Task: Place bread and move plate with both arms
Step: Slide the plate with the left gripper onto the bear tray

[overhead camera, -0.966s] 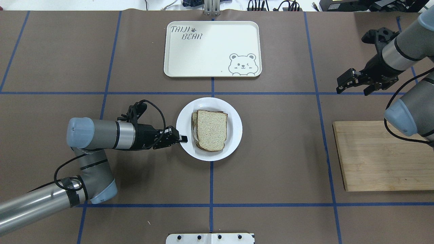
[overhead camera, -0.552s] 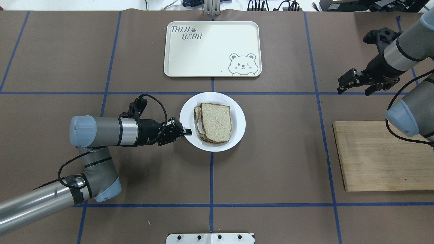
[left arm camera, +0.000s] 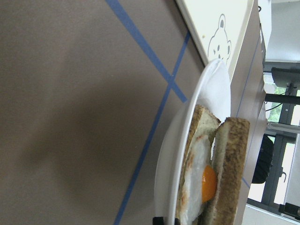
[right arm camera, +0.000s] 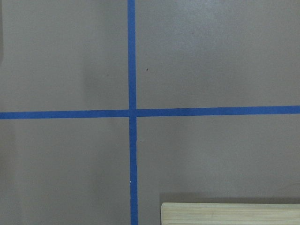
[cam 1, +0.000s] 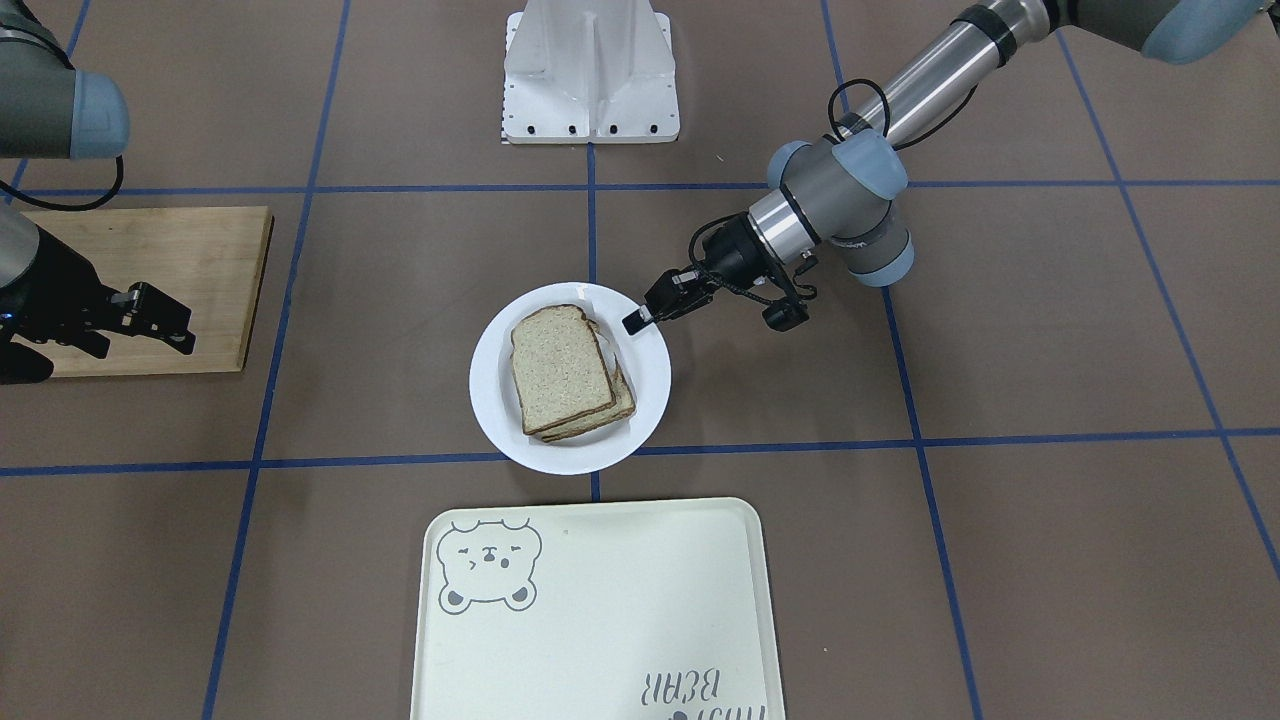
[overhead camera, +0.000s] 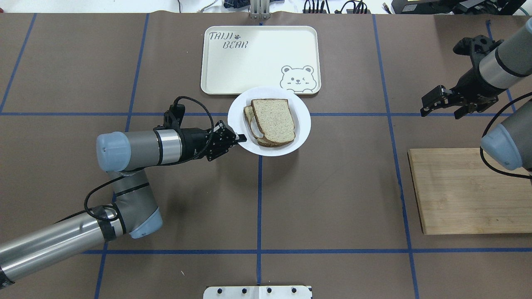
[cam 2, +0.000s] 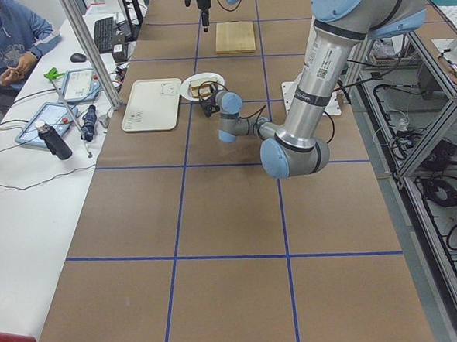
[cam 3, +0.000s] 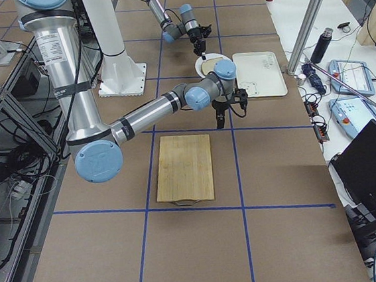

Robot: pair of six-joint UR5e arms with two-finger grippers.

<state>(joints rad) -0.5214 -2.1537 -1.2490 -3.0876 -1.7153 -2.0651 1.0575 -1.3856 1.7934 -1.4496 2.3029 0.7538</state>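
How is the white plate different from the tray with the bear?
The plate is round, plain and smaller; the tray is rectangular with a bear drawing. The plate carries bread and the left gripper pinches its rim; no gripper touches the tray. Both are pale.

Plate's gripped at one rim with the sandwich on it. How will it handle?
Likely rigid: the plate looks glossy and hard. Pinched at one rim by the left gripper, it may sag or slip. The bread lies loose on top and could slide.
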